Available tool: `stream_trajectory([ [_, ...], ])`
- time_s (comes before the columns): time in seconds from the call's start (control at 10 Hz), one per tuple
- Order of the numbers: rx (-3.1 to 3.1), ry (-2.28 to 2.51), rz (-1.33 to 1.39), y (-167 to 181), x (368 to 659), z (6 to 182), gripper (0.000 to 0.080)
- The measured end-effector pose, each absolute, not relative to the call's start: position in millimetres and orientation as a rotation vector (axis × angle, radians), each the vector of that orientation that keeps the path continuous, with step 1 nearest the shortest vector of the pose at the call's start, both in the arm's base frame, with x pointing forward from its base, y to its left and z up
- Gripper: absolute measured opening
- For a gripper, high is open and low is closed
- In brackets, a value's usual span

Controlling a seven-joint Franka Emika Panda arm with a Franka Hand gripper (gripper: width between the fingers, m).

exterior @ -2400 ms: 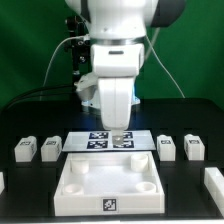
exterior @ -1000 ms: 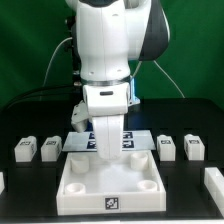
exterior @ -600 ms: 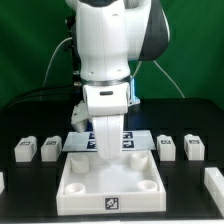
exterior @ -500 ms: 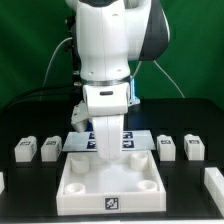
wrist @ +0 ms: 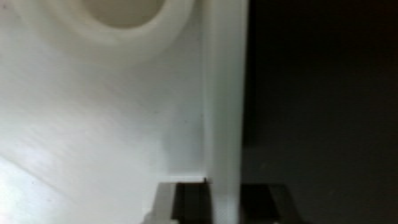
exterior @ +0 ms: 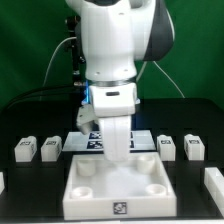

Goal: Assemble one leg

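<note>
White chunky plastic blocks with square tags, the outer left leg [exterior: 24, 150] and inner left leg [exterior: 49, 148], stand on the black table [exterior: 30, 190] at the exterior view's left. At centre lies the large white square tray-like panel [exterior: 85, 205]. The two-finger gripper [exterior: 118, 153] straddles its far wall, with its fingers [wrist: 191, 205] pressed against both faces, clamping it. The marker board [exterior: 92, 141] lies behind. The inner right leg [exterior: 166, 147] and outer right leg [exterior: 194, 148] stand apart from the gripper.

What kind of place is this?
Most likely a robot test lab: a white robot arm stands over a black table with a green backdrop, and the small white legs and white panel carry printed square tags.
</note>
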State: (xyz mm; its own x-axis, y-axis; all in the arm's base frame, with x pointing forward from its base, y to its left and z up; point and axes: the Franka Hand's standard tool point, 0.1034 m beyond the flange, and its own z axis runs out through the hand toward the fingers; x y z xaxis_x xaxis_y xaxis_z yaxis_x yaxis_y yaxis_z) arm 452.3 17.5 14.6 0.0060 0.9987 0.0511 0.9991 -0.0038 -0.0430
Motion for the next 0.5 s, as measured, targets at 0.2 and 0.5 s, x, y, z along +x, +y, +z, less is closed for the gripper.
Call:
stream_trajectory([
  [0.2,-2.187,-2.160,-0.062,46.2,476.1,15.1,0.0061],
  [0.5,-2.182,-2.157,-0.108,70.0,495.9,14.6,0.0061],
])
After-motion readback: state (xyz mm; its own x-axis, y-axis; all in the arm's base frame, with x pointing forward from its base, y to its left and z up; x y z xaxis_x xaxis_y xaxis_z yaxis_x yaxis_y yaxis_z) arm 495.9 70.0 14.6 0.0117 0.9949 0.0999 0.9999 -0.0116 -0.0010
